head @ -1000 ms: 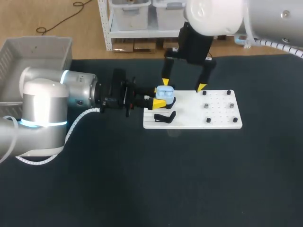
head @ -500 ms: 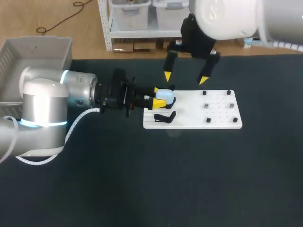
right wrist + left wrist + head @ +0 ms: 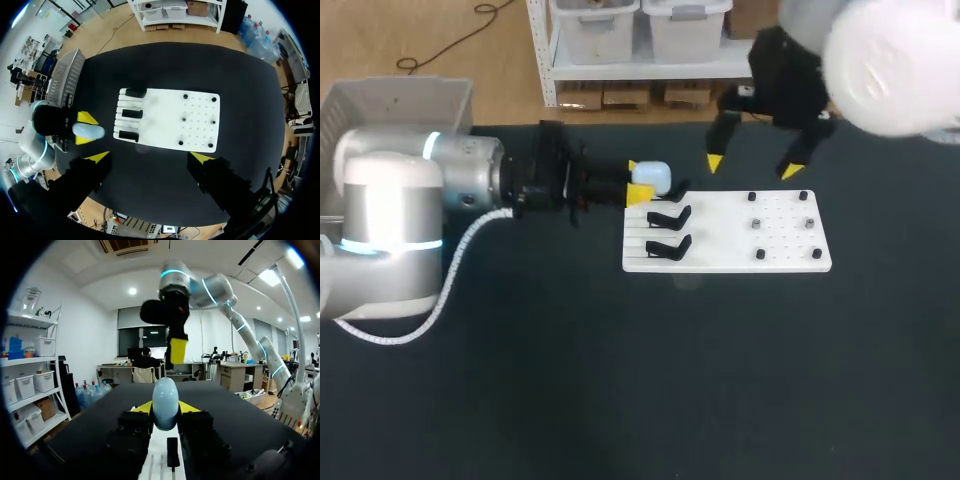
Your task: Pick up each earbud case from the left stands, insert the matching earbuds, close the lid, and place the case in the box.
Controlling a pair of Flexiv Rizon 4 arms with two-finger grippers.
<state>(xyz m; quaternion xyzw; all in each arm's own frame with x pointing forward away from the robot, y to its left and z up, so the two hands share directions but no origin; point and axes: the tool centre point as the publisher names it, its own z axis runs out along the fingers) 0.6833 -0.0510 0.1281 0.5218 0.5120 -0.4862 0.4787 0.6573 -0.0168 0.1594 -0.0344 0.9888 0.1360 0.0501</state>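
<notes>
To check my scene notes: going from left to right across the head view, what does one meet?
grey box → left gripper, shut on the earbud case → right gripper, open

Left fingers gripping blue earbud case (just beside white board), right fingers spread above it

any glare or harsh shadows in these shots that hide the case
Head view: the right arm glares white, but the earbud case in the left pincer reads clearly against the dark table. Left wrist view: case evenly lit. Right wrist view: no glare; case pale, unshadowed.
</notes>
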